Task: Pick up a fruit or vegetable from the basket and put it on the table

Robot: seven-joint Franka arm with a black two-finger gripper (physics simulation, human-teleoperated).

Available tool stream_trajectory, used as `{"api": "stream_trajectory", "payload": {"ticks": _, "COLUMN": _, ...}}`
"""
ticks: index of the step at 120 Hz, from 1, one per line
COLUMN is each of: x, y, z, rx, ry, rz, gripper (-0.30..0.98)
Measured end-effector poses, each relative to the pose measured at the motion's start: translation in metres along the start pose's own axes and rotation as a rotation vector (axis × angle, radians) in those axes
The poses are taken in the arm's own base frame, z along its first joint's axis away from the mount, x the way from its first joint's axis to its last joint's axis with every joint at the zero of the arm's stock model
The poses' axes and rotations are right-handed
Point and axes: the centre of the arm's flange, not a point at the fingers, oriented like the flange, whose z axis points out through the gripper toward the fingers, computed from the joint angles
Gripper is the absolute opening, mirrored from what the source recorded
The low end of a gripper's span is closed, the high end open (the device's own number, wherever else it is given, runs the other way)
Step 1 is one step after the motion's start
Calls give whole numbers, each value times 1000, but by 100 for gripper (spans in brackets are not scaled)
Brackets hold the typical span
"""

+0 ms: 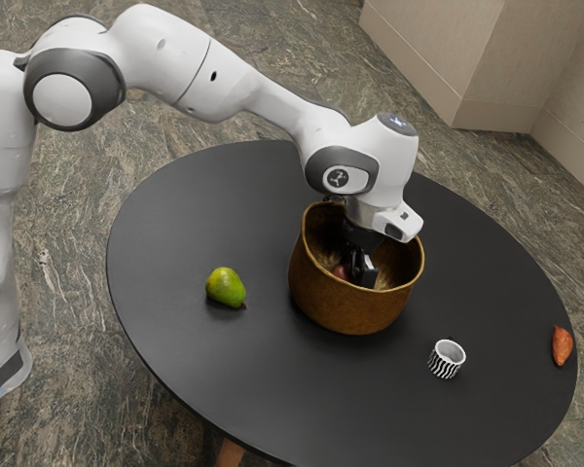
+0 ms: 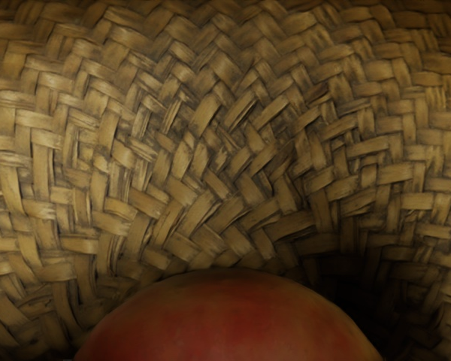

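- Gripper (image 1: 361,267): black, pointing down, tip end inside basket (image 1: 348,306), below rim level. Open or closed: can't tell; whether it has hold of the fruit, ditto.
- Red fruit (image 2: 233,320), the task's thing: in basket, right by gripper. Ext. view gives only a small dark-red bit past the near rim, on the ext. view's left side of gripper; wrist view gives a broad rounded top, close under the hand.
- Wrist view adds the weave: flat tan strips, zigzag/herringbone, w/ dark shadow beside fruit. Ext. view adds basket's outer wall, rim & all outside it.
- Fruit looks: smooth skin, deep red mid, duller yellow-brown twd edges, evenly domed. Lower part cut off in wrist view; kind n/k.
- Basket: brown-gold, round, deep, open top, upright on round dark table (image 1: 190,209).
- Arm (image 1: 200,78): white w/ grey joint covers, comes over basket from ext. view's left.
- Green pear (image 1: 226,288): on table, ext. view's left of basket, apart from it.
- Striped cup (image 1: 447,360): b/w, small, near basket, ext. view's right & nearer camera.
- Orange-red pointed item (image 1: 562,345): well apart from basket, ext. view's right, by table edge.
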Motion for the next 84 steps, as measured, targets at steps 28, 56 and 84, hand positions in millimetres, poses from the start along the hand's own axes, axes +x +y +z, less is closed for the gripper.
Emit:
{"api": "stream_trajectory", "payload": {"ticks": 28, "x": -3, "y": 2, "z": -16, "rx": 9, "ry": 24, "rz": -3, "gripper": 31}}
{"api": "stream_trajectory", "payload": {"ticks": 56, "x": -1, "y": 23, "z": -155, "rx": 26, "ry": 208, "rz": 20, "gripper": 29}}
{"api": "stream_trajectory", "payload": {"ticks": 84, "x": 10, "y": 42, "z": -247, "rx": 36, "ry": 312, "rz": 56, "gripper": 29}}
